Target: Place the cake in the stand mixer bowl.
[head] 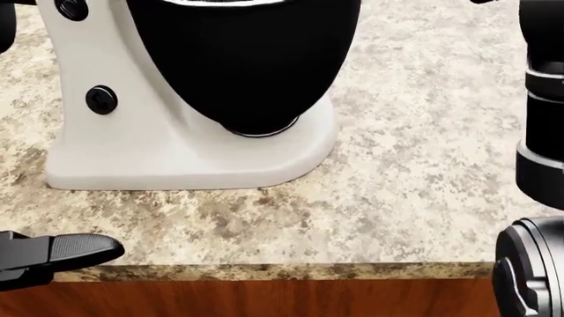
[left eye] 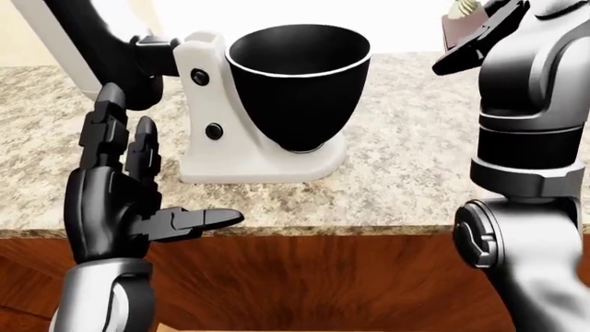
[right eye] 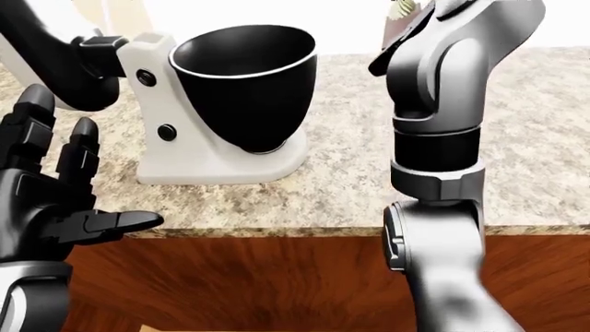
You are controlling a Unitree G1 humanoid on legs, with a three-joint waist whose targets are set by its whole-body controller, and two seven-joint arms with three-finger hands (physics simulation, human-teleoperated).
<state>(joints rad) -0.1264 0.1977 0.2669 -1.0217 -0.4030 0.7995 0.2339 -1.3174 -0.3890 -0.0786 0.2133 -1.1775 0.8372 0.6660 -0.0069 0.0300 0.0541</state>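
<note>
Cake (left eye: 458,26) in right hand (left eye: 479,38) fingers, eye views only; left hand (left eye: 120,187) fingers spread.

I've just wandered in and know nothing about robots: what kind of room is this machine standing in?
Most likely a kitchen, rendered in a simulator. A white stand mixer with a black bowl sits on a speckled granite counter, with reddish wooden cabinetry below its edge.

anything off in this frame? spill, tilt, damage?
Nothing stands out. The stand mixer sits upright on the granite counter, its black bowl seated and level, with no spill showing. The cake is raised at the right hand, largely hidden. The left hand is open and empty.
</note>
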